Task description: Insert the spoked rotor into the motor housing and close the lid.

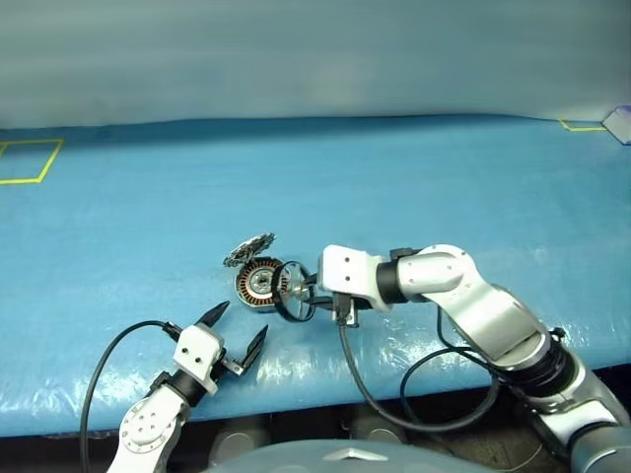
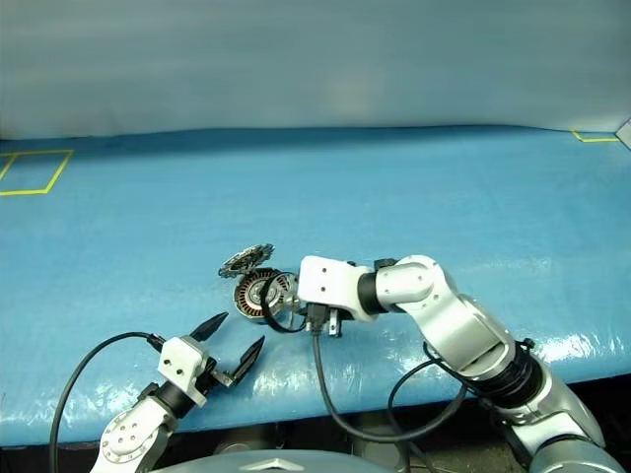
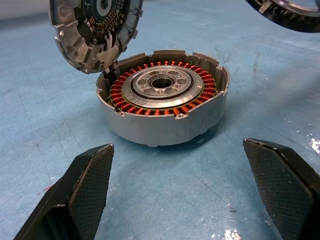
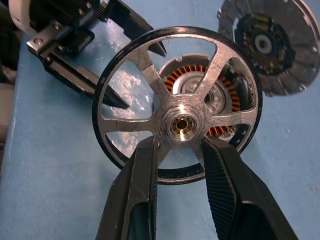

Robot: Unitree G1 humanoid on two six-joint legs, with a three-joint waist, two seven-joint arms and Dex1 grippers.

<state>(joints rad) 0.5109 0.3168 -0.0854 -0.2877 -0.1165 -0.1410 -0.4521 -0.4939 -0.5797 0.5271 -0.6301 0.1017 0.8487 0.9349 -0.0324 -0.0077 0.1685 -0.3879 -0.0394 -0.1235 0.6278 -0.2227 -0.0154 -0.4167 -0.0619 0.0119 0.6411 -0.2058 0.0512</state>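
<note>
The left gripper (image 1: pixel 234 336) lies nearest the camera, low over the blue table (image 1: pixel 473 187). Its two black fingers are spread wide and hold nothing, and they point at the motor housing (image 3: pixel 162 97) just in front.

The right gripper (image 4: pixel 177 150) is closed on the hub of the spoked rotor (image 4: pixel 179 105) and holds the wheel in the air, just beside and partly over the housing. The housing stands on the table with its copper windings open to view. The lid (image 3: pixel 95 30) is tilted up on its hinge, at the far side of the housing.

The step in hand seems to be the carrying of the rotor to the housing. Probably the next move needs the rotor turned flat, centred on the silver bearing, and then lowered.

There is one rotor, one housing, one lid and two grippers.
</note>
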